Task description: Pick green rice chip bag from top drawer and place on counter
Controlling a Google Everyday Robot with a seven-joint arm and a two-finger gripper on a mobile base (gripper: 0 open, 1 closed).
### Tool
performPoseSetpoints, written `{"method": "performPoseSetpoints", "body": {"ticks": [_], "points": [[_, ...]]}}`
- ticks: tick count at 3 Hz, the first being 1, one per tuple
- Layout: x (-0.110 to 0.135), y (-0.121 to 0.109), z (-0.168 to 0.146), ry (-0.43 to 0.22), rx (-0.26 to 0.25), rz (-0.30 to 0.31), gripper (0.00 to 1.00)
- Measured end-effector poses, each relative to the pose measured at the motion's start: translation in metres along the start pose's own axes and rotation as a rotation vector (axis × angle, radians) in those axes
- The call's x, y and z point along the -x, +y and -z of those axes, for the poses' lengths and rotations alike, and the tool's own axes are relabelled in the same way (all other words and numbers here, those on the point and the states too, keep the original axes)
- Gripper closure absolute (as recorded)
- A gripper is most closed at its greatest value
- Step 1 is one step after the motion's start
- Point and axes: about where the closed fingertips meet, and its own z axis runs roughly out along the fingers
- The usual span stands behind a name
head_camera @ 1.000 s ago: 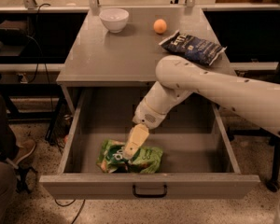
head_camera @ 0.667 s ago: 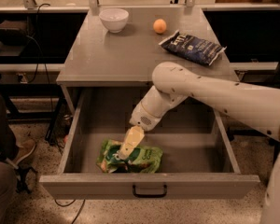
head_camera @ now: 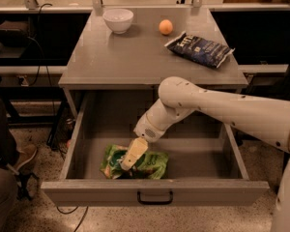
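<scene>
The green rice chip bag (head_camera: 152, 164) lies crinkled on the floor of the open top drawer (head_camera: 154, 191), near its front and left of centre. My gripper (head_camera: 130, 157) reaches down into the drawer from the right on a white arm and sits directly over the middle of the bag, at or just above its surface. It hides part of the bag. The grey counter (head_camera: 135, 57) lies above and behind the drawer.
On the counter stand a white bowl (head_camera: 118, 19), an orange fruit (head_camera: 166, 27) and a dark blue chip bag (head_camera: 200, 49). A person's leg and shoe (head_camera: 17, 161) are at the left, beside the drawer. The drawer's side walls flank the bag.
My gripper has moved a little left and lower, closer onto the green bag. The bag has not moved.
</scene>
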Motion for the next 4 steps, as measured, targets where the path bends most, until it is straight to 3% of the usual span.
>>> {"method": "performPoseSetpoints", "body": {"ticks": [1, 3, 4], "points": [[-0.014, 0.002, -0.008, -0.010, -0.002, -0.010, 0.00], [-0.043, 0.010, -0.008, -0.038, 0.002, -0.044, 0.40], [-0.052, 0.012, 0.015, -0.110, -0.014, -0.058, 0.65]]}}
